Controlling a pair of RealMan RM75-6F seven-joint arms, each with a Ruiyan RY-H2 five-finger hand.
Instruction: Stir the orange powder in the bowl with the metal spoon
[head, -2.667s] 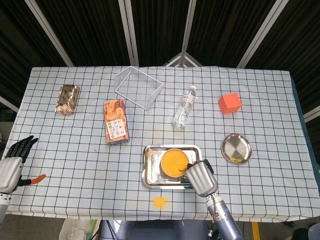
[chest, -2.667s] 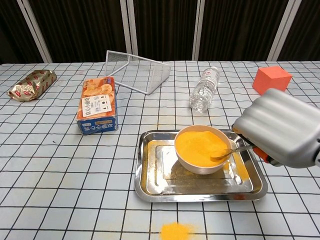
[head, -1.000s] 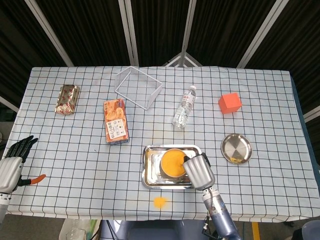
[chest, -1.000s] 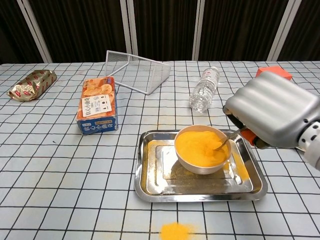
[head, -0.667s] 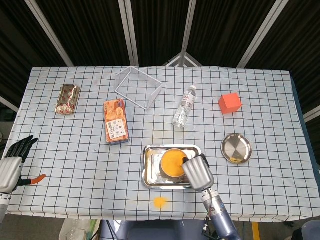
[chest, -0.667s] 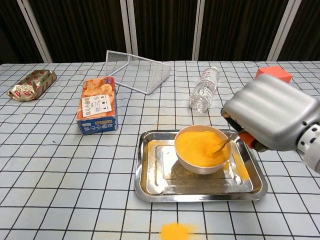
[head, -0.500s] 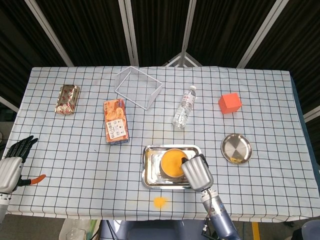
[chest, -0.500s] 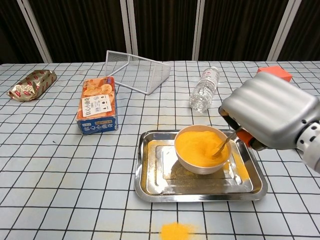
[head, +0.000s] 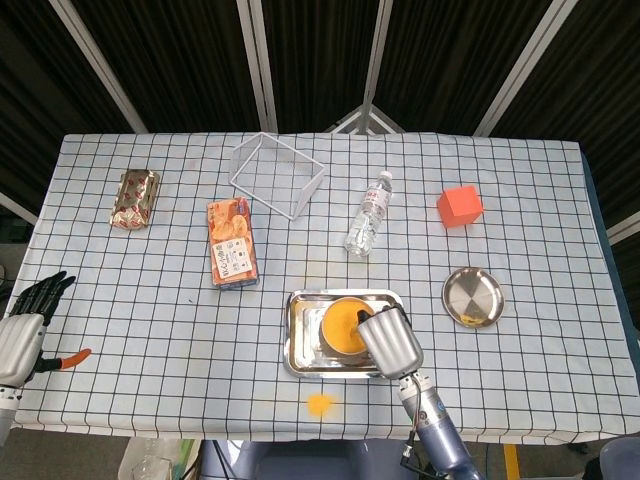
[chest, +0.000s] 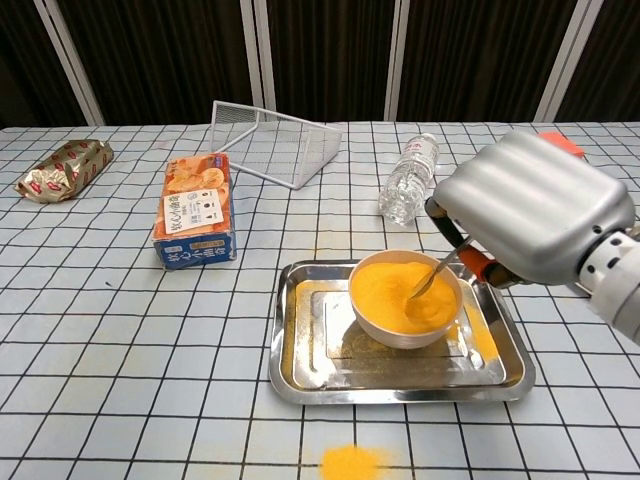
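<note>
The checkered-cloth desk (chest: 100, 330) is carrying a rectangular steel tray (chest: 300, 375) below the right hand (chest: 530, 215). Its fingers are closing around the metal spoon (chest: 432, 274), whose tip is dipping into the orange powder (chest: 395, 295) in the white round bowl (chest: 400, 333); stirring is seemingly underway. A clear plastic bottle (chest: 408, 180) is lying beyond the fingers, not obstructing. The left hand (head: 25, 325) is idling with its fingers apart, holding nothing.
</note>
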